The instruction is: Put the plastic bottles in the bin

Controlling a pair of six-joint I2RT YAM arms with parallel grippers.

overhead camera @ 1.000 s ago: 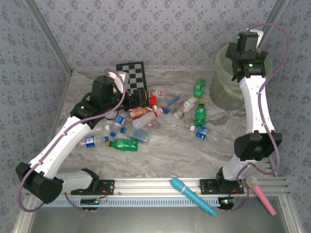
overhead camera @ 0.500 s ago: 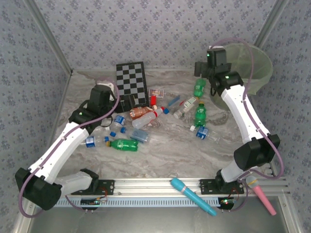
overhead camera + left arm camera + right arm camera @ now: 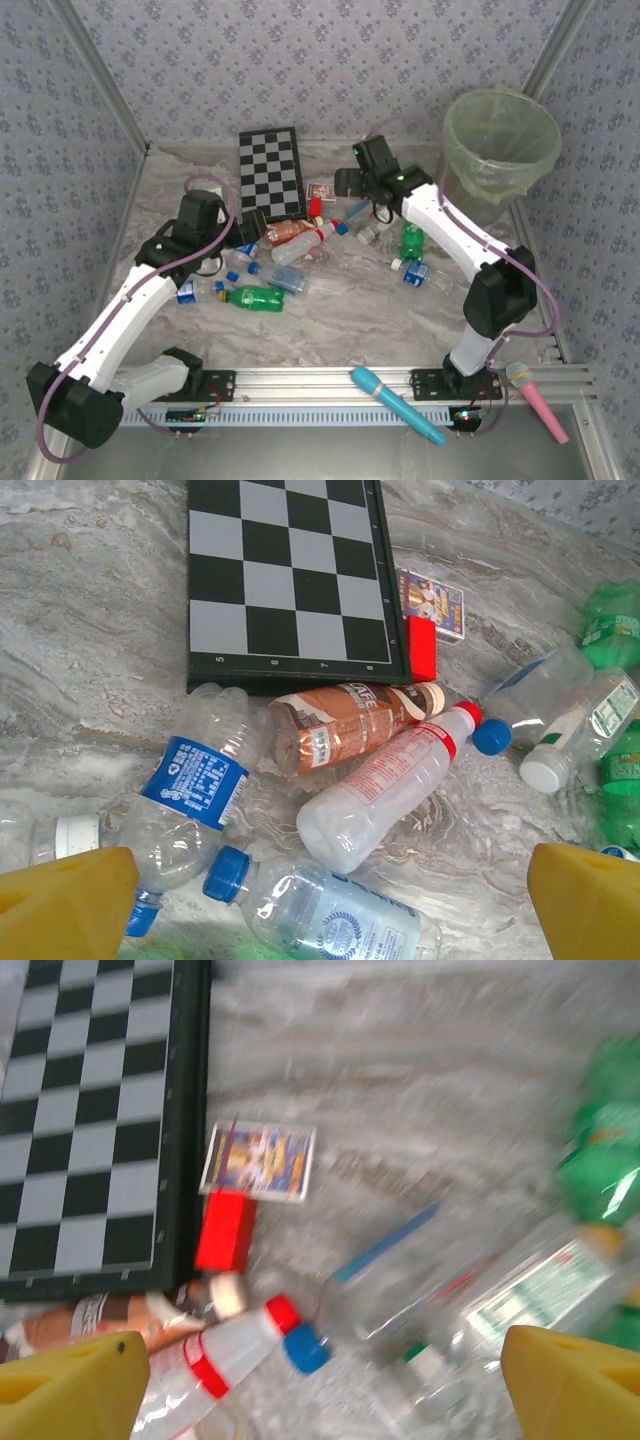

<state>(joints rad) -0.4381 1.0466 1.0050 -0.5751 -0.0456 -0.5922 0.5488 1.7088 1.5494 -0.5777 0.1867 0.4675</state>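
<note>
A: Item, plastic bottles (image 3: 300,245): where are they recorded?
B: Strewn on the table (image 3: 340,320), near the chessboard (image 3: 270,172). The bin (image 3: 490,190) is set at the far right, well apart.
A: Left gripper (image 3: 330,880)?
B: Held above the pile, fingers spread wide.
A: Right gripper (image 3: 320,1360)?
B: Likewise spread wide, above bottles beside the chessboard.

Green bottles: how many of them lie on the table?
3. The left bottle lies at the front left; the right bottle lies beside the right arm; the far bottle lies beyond it, seen from the left wrist. More may be hidden.
</note>
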